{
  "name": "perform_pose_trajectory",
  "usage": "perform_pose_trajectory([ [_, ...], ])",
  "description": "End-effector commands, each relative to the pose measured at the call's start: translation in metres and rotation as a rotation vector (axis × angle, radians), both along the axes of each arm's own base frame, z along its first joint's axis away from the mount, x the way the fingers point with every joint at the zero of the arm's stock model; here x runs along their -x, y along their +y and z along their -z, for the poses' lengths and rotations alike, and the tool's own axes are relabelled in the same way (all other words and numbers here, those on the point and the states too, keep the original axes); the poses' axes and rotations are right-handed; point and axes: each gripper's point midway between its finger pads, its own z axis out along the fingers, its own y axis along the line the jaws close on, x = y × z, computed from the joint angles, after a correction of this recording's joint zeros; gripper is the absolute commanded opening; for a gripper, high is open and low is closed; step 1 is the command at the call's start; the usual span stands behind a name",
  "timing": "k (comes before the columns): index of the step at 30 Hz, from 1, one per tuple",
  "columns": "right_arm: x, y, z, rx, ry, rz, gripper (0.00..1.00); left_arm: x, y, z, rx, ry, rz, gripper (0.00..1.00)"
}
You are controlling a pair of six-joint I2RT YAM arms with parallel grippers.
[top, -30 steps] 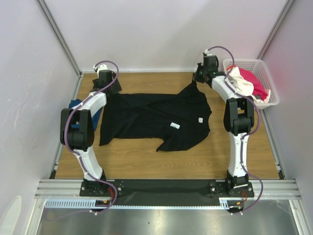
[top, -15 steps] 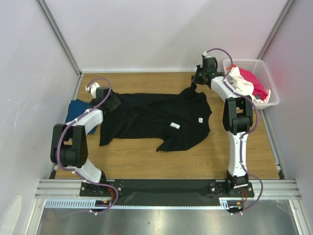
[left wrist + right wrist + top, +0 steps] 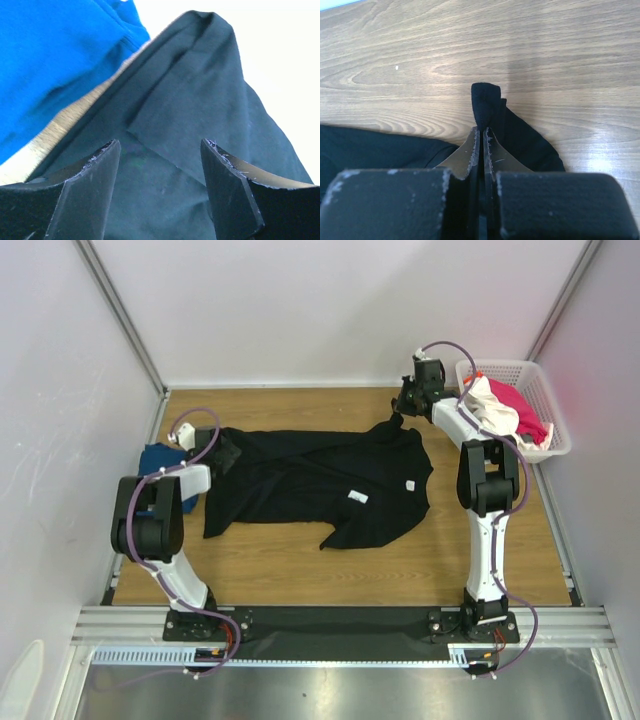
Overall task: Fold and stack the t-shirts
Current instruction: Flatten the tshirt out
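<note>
A large black t-shirt (image 3: 320, 475) with small white tags (image 3: 357, 498) lies spread across the wooden table. My right gripper (image 3: 399, 412) is shut on a pinched fold of its far right corner; in the right wrist view the black fold (image 3: 486, 105) sticks out past the closed gripper (image 3: 483, 131). My left gripper (image 3: 230, 453) is open at the shirt's left edge. In the left wrist view the gripper (image 3: 160, 150) has black cloth (image 3: 190, 100) lying beyond its spread fingers. A dark blue t-shirt (image 3: 155, 462) (image 3: 50, 60) lies just left of it.
A white lattice basket (image 3: 556, 415) stands at the back right, holding a white shirt (image 3: 492, 405) and a pink-red one (image 3: 525, 410). Metal frame posts and grey walls close in the table on three sides.
My left arm swung down and toward the front of the table at the black shirt's left edge by the blue shirt. The right gripper kept its hold and barely moved.
</note>
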Motion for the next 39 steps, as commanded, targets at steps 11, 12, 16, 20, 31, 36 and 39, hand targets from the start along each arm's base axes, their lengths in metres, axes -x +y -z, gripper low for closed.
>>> perform_pose_trajectory([
  [11, -0.004, -0.004, -0.048, 0.006, -0.098, 0.013, 0.00, -0.029, 0.009, -0.015, 0.037, -0.067, -0.069, 0.67],
  [12, -0.004, -0.003, -0.047, 0.010, -0.097, 0.011, 0.00, -0.028, 0.008, -0.015, 0.039, -0.066, -0.070, 0.66],
  [16, -0.004, -0.005, -0.047, 0.010, -0.096, 0.015, 0.00, -0.024, 0.007, -0.009, 0.055, -0.031, -0.079, 0.68],
  [20, -0.003, -0.006, -0.048, 0.014, -0.096, 0.020, 0.00, -0.020, 0.005, -0.007, 0.097, -0.036, -0.104, 0.70],
  [31, -0.002, -0.007, -0.043, 0.018, -0.086, 0.023, 0.00, -0.019, 0.018, 0.008, 0.216, -0.044, -0.193, 0.68],
  [36, -0.001, -0.009, -0.045, 0.026, -0.088, 0.030, 0.00, -0.021, 0.019, 0.007, 0.220, -0.043, -0.206, 0.67],
  [39, -0.001, -0.010, -0.044, 0.029, -0.088, 0.033, 0.00, -0.020, 0.015, 0.011, 0.233, -0.035, -0.193, 0.67],
])
